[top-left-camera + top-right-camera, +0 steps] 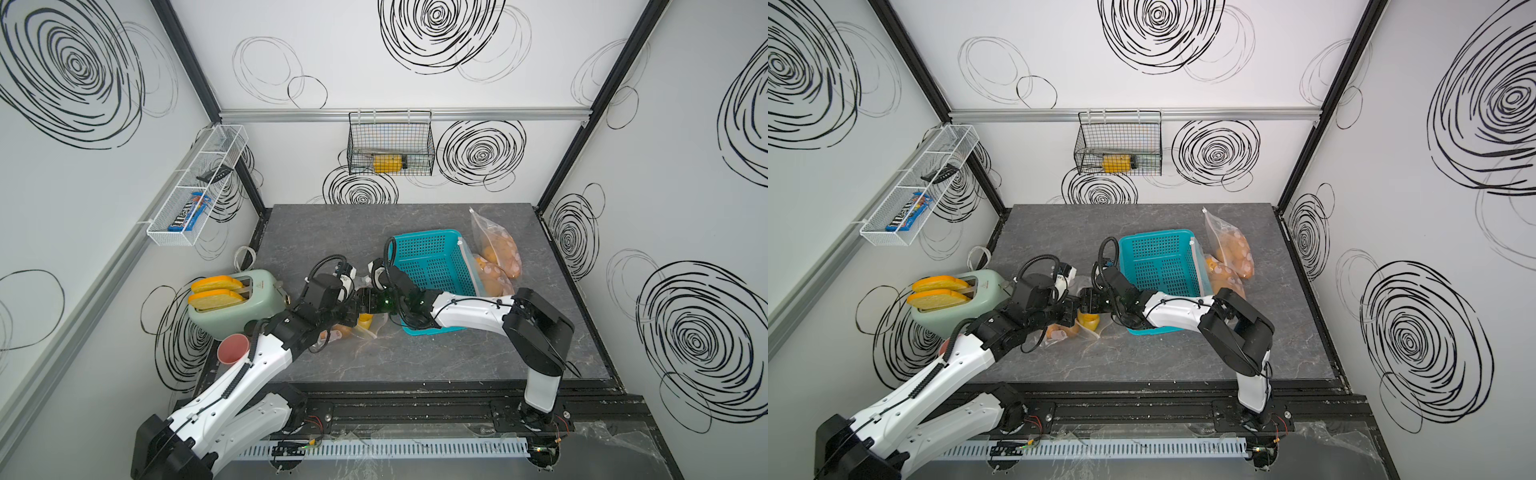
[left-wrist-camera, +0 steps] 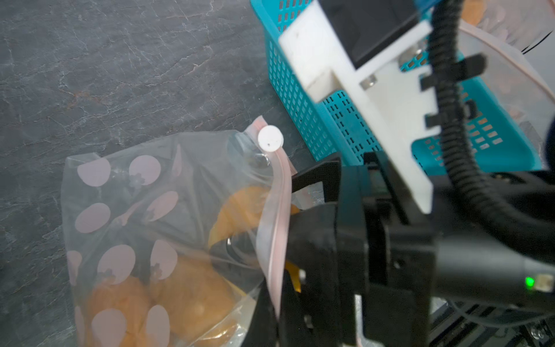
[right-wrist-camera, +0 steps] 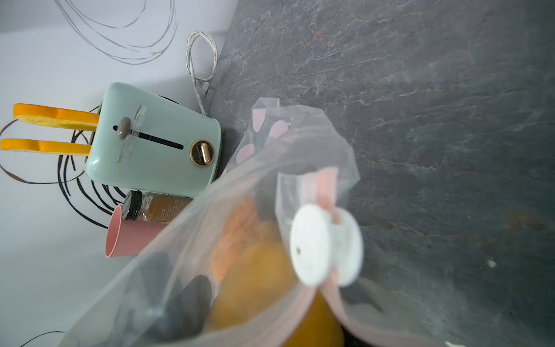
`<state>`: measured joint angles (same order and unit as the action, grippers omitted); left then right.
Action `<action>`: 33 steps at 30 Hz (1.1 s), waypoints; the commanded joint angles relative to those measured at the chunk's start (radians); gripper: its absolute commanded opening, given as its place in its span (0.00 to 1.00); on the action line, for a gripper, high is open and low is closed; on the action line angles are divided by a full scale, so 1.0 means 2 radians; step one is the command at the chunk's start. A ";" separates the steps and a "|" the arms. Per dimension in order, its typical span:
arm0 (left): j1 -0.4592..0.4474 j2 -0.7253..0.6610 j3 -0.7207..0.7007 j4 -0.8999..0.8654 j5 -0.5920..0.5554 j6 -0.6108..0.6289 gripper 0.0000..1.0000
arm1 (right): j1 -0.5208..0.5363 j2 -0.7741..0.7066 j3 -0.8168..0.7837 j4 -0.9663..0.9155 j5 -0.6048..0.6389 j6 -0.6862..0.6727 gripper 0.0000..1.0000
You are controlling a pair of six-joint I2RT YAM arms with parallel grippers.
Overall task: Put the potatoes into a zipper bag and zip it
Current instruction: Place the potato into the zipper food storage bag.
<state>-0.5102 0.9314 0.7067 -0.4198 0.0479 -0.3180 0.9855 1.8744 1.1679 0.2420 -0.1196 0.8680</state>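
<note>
**Potato going in at the bag mouth; zip not yet run**

Right gripper (image 2: 306, 201): jaws look apart, set at the mouth of the clear pink-dotted zipper bag (image 2: 135, 210), with a yellow-orange potato (image 2: 240, 210) just inside the rim.

Left gripper (image 1: 355, 312): jaws together, apparently pinching the bag's pink zip strip (image 2: 274, 240) to hold the mouth up.

More orange-brown potatoes (image 2: 186, 297) low in the same bag, which lies on the grey stone-look desk (image 1: 332, 232).

White round slider (image 2: 270, 141) parked at one end of the strip, mouth unzipped.

Perforated teal plastic basket (image 1: 424, 235) just beside, empty where visible. Two further filled bags (image 1: 498, 245) beyond it.

Judged step: loading, near its end.

Next move: back right gripper clear of the mouth, then grip the slider and run it along the strip against the left gripper's hold.
</note>
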 commanded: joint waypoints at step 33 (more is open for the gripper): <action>-0.006 -0.002 -0.005 0.011 0.015 -0.003 0.00 | -0.044 -0.121 -0.018 -0.072 -0.049 -0.090 0.77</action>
<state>-0.5163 0.9329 0.7002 -0.4122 0.0711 -0.3183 0.8917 1.7073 1.1500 0.1444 -0.2344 0.7982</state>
